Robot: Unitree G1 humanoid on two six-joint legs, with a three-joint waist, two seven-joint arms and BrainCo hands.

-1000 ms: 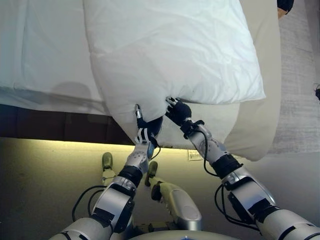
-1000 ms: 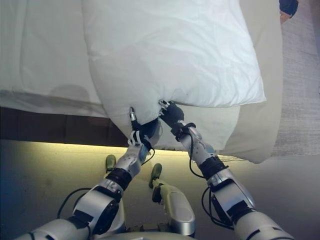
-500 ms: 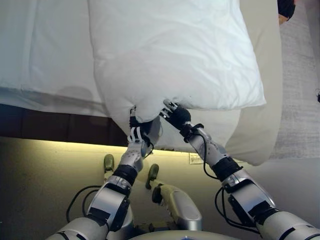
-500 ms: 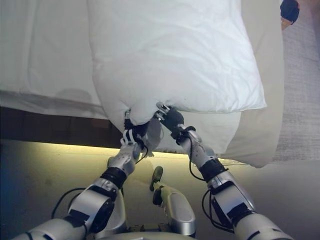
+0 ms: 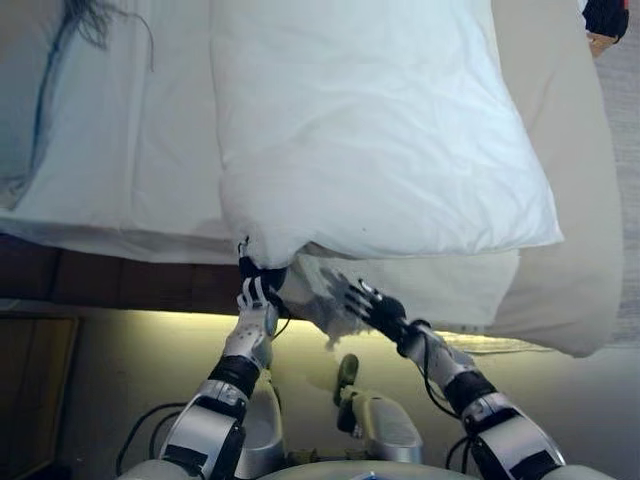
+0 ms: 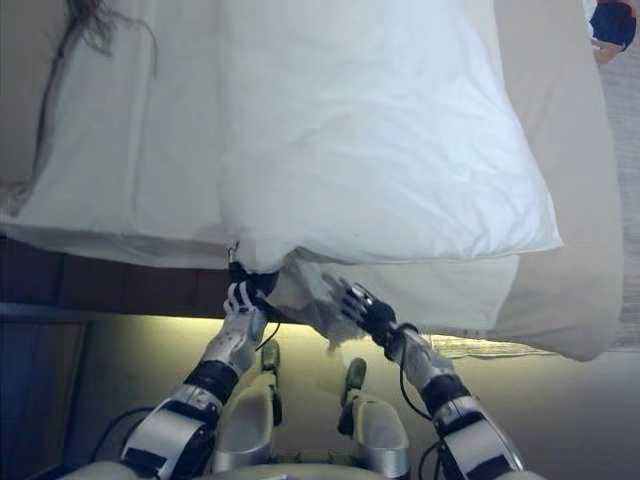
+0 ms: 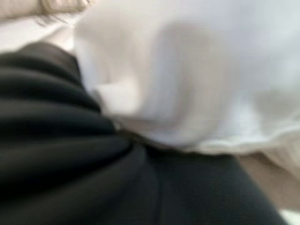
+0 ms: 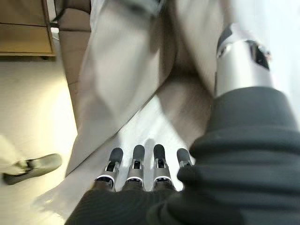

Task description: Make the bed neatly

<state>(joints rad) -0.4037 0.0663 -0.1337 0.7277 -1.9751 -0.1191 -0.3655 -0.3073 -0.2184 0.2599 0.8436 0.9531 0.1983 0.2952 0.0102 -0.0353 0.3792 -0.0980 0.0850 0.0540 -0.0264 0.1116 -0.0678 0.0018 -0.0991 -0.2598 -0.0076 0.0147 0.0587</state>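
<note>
Overhanging the bed [image 5: 110, 190] edge, white duvet [image 5: 380, 140] (plump, lightly creased).

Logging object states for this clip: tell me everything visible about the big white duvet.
The duvet is large, plump and white, in smooth, lightly creased fabric. It lies flat on the bed's white sheet, its near edge overhanging the bedside above flat, pale bedding. The left hand reaches under its near left corner, which is bunched there; the fingers are hidden. The right hand is open just below, apart from it.
</note>
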